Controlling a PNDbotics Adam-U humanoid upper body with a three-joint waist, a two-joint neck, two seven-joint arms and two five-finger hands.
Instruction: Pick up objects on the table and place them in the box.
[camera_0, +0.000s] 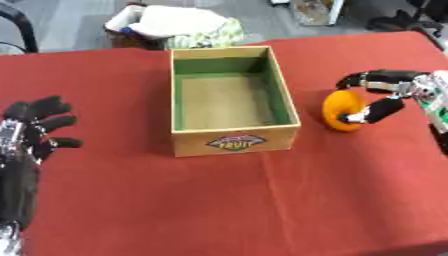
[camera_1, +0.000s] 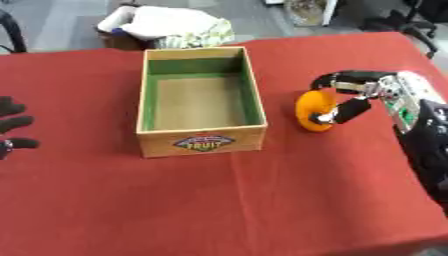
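Note:
A wooden box (camera_0: 233, 140) with a green inside and a fruit label on its front stands open in the middle of the red table; nothing shows inside it. To its right an orange round object (camera_0: 339, 109) lies on the cloth. My right hand (camera_1: 354, 95) comes in from the right edge and is open around it, fingers over its top and thumb across its front. My left hand (camera_0: 33, 127) hovers open at the left edge, fingers up, well away from the box.
The red tablecloth (camera_0: 227, 200) covers the whole table. Behind the far edge a basket with white and patterned cloth (camera_0: 175, 25) stands on the floor. A dark chair (camera_1: 418, 20) is at the back right.

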